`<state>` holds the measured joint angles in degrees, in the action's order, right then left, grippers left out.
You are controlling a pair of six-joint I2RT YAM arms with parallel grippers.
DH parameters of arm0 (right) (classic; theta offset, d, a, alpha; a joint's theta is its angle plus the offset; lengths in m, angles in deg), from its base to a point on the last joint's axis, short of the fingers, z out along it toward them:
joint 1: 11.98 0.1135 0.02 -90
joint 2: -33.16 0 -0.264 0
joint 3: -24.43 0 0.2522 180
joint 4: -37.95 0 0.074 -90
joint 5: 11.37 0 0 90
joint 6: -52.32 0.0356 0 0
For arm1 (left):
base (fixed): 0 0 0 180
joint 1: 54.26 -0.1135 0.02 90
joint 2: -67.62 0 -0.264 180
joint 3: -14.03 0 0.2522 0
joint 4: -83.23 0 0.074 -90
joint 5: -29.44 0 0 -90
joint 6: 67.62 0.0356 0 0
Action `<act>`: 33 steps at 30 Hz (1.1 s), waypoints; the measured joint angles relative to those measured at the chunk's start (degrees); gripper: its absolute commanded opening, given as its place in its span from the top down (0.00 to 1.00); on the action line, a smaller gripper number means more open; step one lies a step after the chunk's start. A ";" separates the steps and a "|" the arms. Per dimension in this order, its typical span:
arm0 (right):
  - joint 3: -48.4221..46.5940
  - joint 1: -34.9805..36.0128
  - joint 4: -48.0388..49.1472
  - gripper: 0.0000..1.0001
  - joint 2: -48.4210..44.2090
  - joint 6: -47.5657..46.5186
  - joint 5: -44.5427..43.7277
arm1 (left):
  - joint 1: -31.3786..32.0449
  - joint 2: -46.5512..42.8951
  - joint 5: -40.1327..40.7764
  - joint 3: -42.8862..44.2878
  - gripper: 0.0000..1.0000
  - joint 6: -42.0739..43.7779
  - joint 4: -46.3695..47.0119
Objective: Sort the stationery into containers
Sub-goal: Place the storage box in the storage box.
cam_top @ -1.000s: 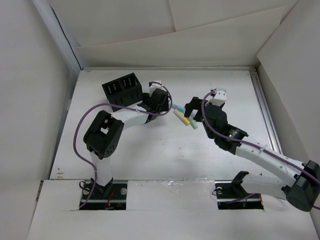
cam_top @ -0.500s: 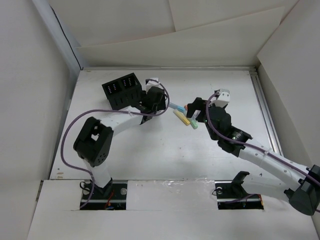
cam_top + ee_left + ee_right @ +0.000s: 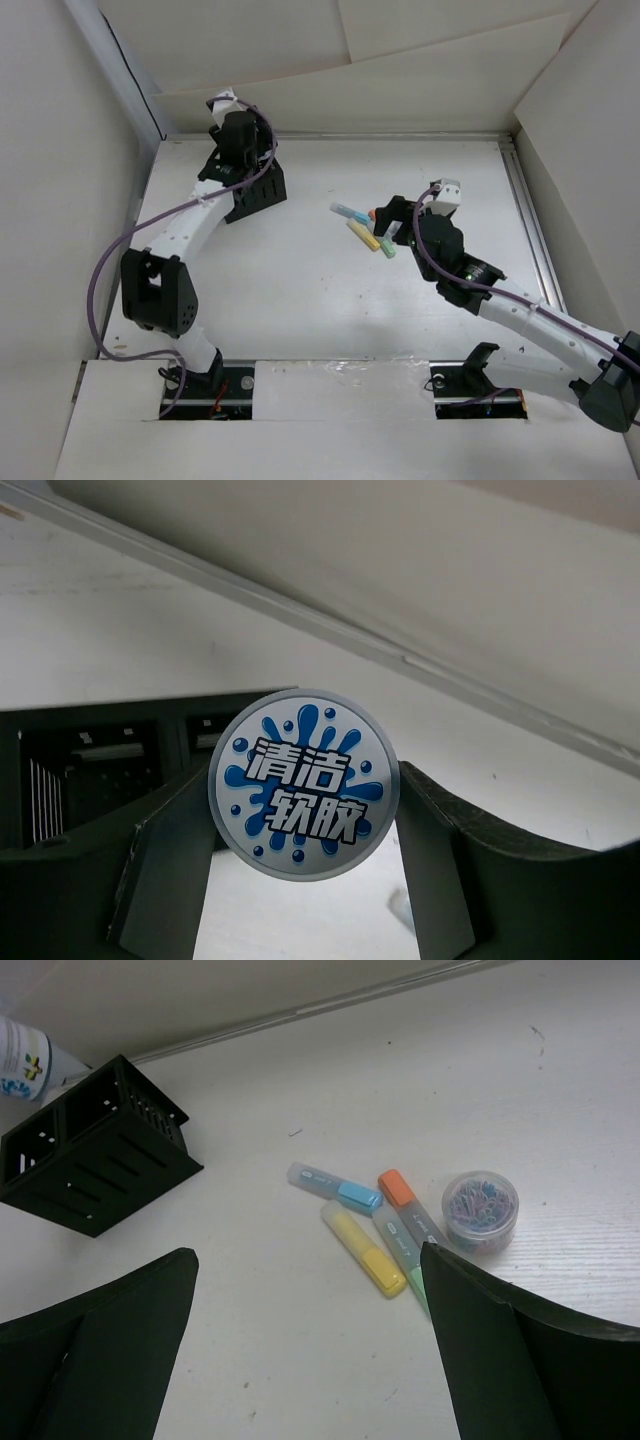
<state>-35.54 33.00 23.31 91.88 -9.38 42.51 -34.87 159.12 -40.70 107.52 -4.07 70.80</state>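
The left gripper clamps the blue-topped cylinder by the black organizer at the table's ten o'clock (far-left corner). The right gripper gapes wide, with the markers at its nine o'clock from above.

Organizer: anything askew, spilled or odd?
The black organizer sits skewed to the back wall, not square. The left end effector grips the round blue-topped tub near it. Nothing spilled or damaged.
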 measured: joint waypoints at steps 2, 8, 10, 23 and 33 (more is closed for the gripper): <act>0.02 0.00 -0.02 0.01 0.04 -0.02 0.00 | -1.92 3.48 -0.04 4.46 0.73 0.02 -1.20; 0.04 0.00 0.02 0.01 0.20 -0.04 0.00 | -3.43 14.21 -0.70 15.02 0.74 1.05 -4.81; 0.04 0.00 0.00 0.01 0.37 -0.13 0.02 | -3.34 16.26 -0.46 15.98 0.74 1.60 -6.19; 0.04 0.00 0.00 0.01 0.59 -0.22 0.09 | -2.97 18.47 3.78 16.33 0.75 3.52 -10.16; 0.04 0.00 0.00 0.01 0.59 -0.22 0.20 | -2.60 18.47 6.12 16.35 0.75 3.61 -11.28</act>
<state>-35.50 33.00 23.31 92.47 -9.60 42.71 -37.47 177.59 -34.58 123.87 -0.47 59.52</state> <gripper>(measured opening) 0.988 0.596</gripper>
